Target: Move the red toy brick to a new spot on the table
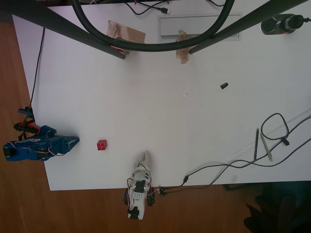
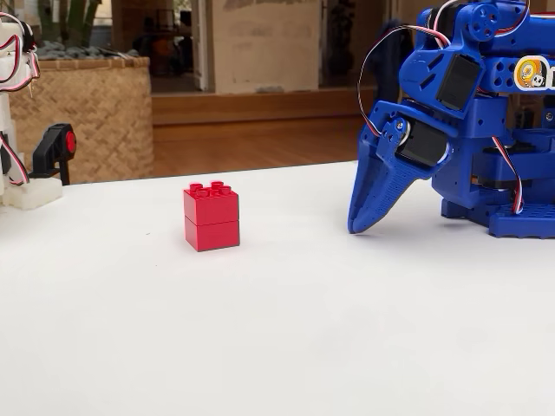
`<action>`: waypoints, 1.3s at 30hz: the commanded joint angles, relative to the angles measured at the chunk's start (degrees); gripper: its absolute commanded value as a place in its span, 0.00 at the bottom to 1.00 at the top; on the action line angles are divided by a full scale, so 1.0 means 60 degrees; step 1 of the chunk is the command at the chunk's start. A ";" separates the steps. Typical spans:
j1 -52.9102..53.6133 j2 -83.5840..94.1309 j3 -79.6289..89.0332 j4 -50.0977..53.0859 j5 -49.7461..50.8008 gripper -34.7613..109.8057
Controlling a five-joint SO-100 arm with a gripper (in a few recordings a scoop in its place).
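Claw [image 2: 360, 221] is resting tip-down on the worktop [image 2: 277, 347], fingers together, gripping nothing. Red toy brick [image 2: 212, 217] is sitting untouched just right of it in the fixed view. Task looks unstarted: approach, grasp, relocation all remaining.

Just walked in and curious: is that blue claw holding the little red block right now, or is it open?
Gripper: fingers look shut, holding nothing, tips resting at the table. The red toy brick stands apart from it, untouched.

Red toy brick [image 1: 101, 144] on table [image 1: 146, 107], just right of blue gripper [image 1: 74, 141]
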 commanded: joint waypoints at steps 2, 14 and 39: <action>0.0205 -0.2871 -0.2329 -0.1260 -0.0410 0.24; 0.0366 -0.8818 -0.9067 -0.2856 -0.1201 0.32; 0.1201 -1.1235 -0.5508 -1.0122 -0.2461 0.44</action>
